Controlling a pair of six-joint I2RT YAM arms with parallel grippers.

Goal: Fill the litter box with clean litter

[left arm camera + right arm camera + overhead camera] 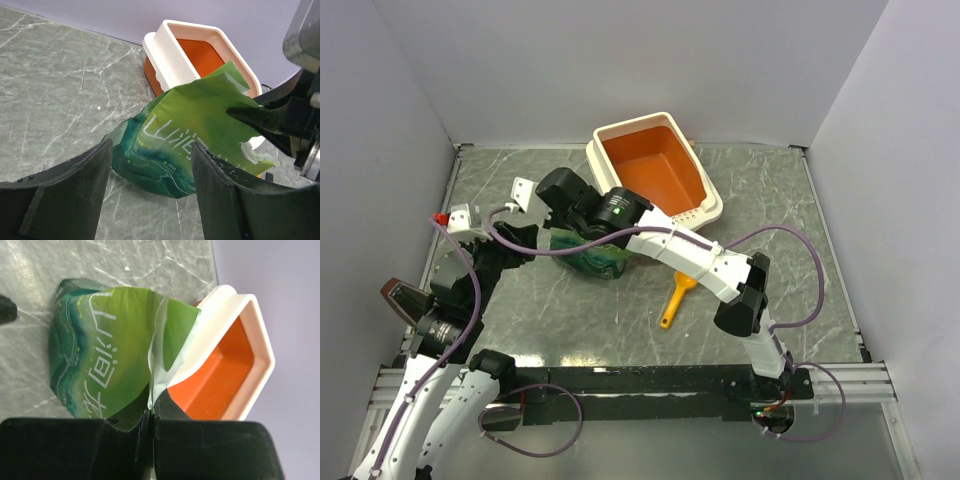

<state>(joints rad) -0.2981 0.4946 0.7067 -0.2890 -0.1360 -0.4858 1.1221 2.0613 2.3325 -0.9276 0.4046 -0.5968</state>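
The litter box [692, 150], orange inside with a cream rim, stands at the back of the table and holds nothing. It also shows in the left wrist view [175, 50] and the right wrist view [260, 340]. A green crinkly bag [592, 258] stands in front of it. My right gripper [159, 400] is shut on the torn top edge of the bag [100, 365]. My left gripper [150, 150] is open and empty, its jaws apart just short of the bag's [195, 125] lower end. No clean litter shows.
An orange-yellow scoop [675, 300] lies on the marbled table right of the bag, under my right forearm. White walls close in the table on three sides.
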